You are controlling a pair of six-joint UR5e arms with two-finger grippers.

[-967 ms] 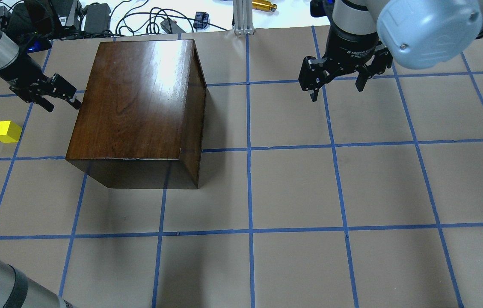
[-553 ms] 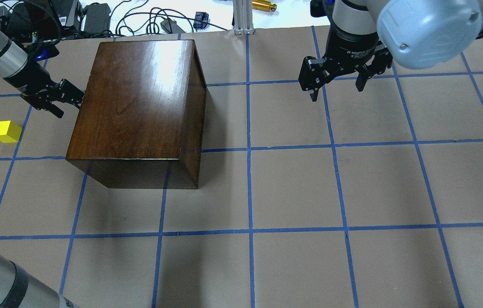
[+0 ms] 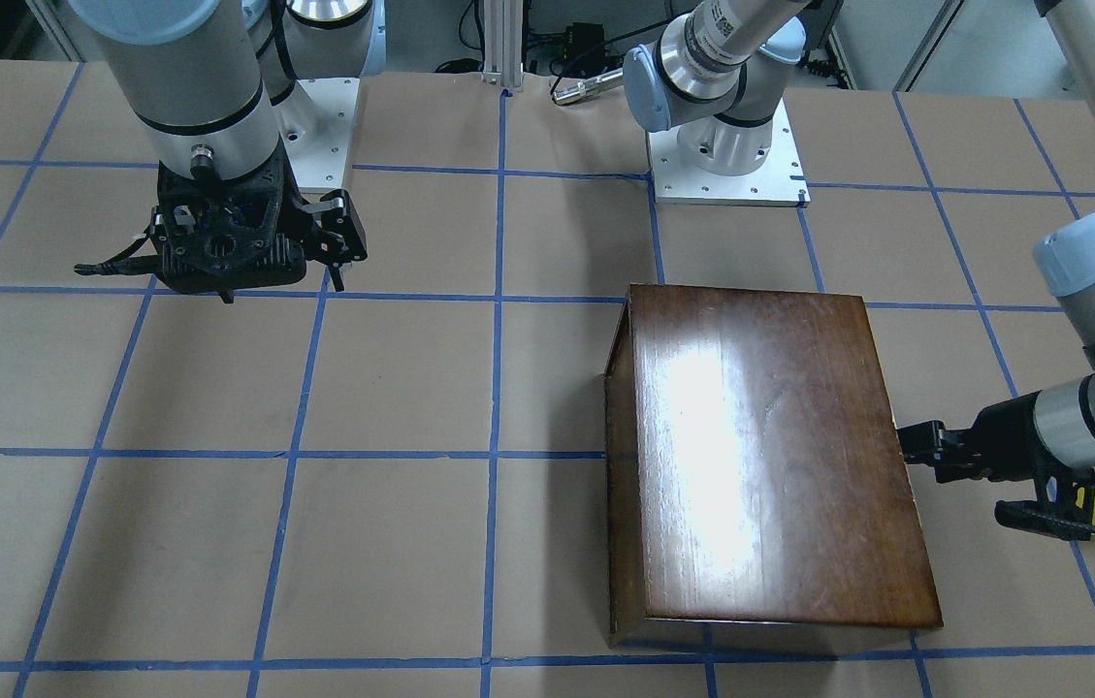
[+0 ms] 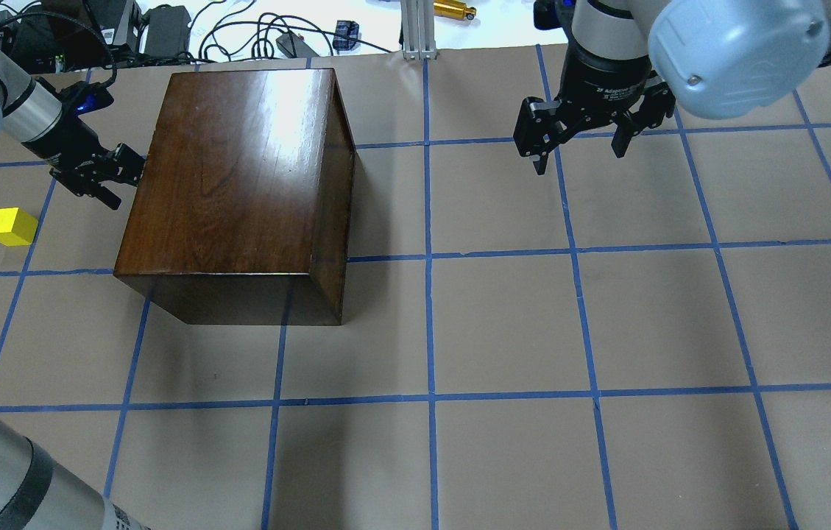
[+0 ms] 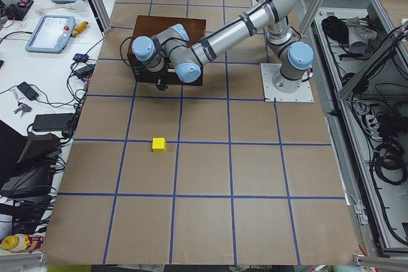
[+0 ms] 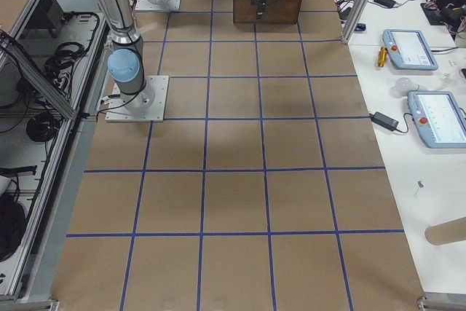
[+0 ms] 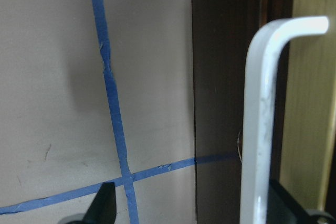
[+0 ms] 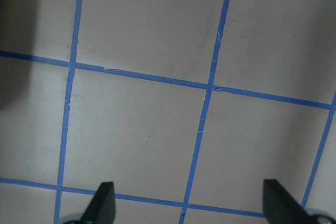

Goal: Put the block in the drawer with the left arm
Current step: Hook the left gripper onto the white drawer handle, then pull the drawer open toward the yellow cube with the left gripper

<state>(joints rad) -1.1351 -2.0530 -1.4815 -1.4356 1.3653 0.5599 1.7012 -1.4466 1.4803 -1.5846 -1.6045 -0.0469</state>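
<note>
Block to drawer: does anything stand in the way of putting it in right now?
Yes: the drawer looks shut, no tray sticking out of the box. The open left gripper is at its handle, on the box's side facing the block, which lies apart on the table.

Bright, even light from above fills every view. A white glare patch sits on the glossy top of the wooden box point(image 4: 238, 169), and soft, broad shadows spread over the table point(image 4: 503, 324) beside it. The left wrist view is sharp, its drawer handle point(image 7: 260, 129) clear.
</note>
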